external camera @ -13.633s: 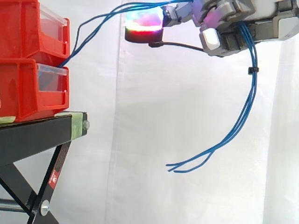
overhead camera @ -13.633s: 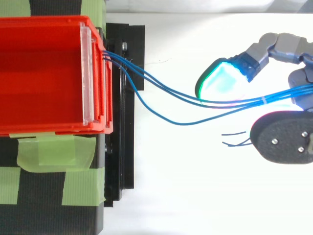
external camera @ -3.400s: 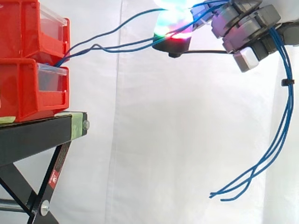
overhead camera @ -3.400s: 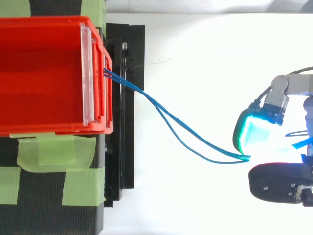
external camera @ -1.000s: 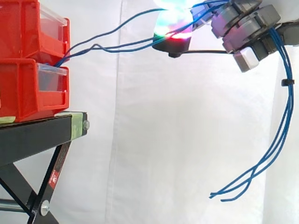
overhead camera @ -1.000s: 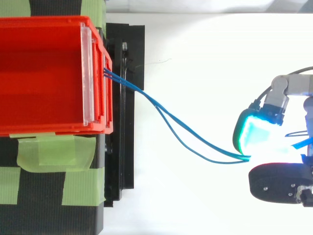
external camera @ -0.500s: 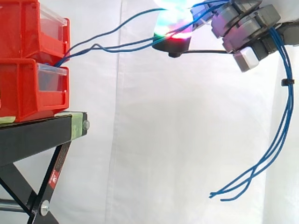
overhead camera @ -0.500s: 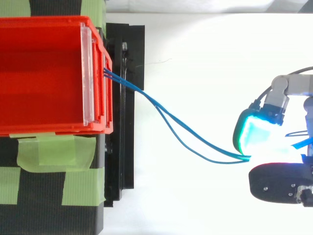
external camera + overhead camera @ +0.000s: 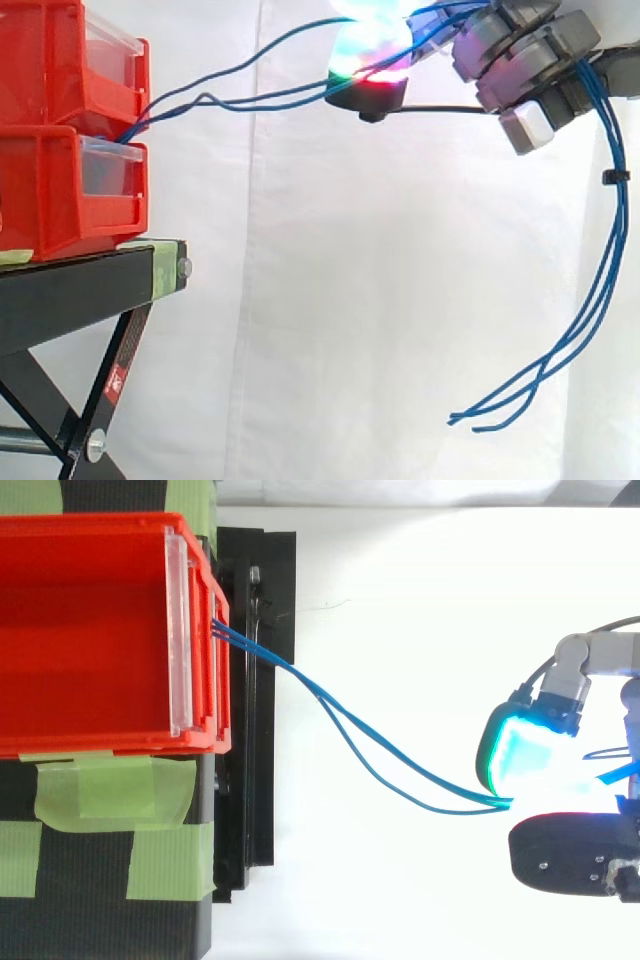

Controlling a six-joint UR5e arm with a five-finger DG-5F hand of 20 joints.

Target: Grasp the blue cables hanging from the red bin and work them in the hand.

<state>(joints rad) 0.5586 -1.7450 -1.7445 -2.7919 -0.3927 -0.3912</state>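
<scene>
**Position.** The blue cables [image 9: 262, 651] leave the front of the stacked red bins [image 9: 40, 190] at the left, at the seam between the upper and the lower bin. The bins sit on the black stand [image 9: 70, 290], which has green tape [image 9: 110, 790] on its top. From the bins the cables rise to the right in a slack span, well clear of the stand, and enter the hand [image 9: 525, 60] at the upper right. Beyond the hand they drop in a long loose bundle before the white curtain [image 9: 350, 300]. A small black tie [image 9: 608, 176] gathers the bundle just below the hand, and the free ends [image 9: 470, 420] splay apart low down.

**Hand.** It is partly open round the cables. In the side view the strands run between a glowing fingertip pad [image 9: 368, 55] and the curled grey fingers, then over the far side of the hand. The top view shows two strands meeting the bright pad at the hand's left edge.

**Handling, judged.**
- The cables look thin, light and springy: they hold their bends and do not hang straight down.
- The smooth jackets are likely slippery, so single strands may slide out of a loose grip.
- The bin end appears anchored, so a hard pull to the right would tighten the span and load that anchor.

**Where to hold.** The bundled stretch near the tie is best — there the strands lie together. Out at the splayed ends, one could escape.
</scene>
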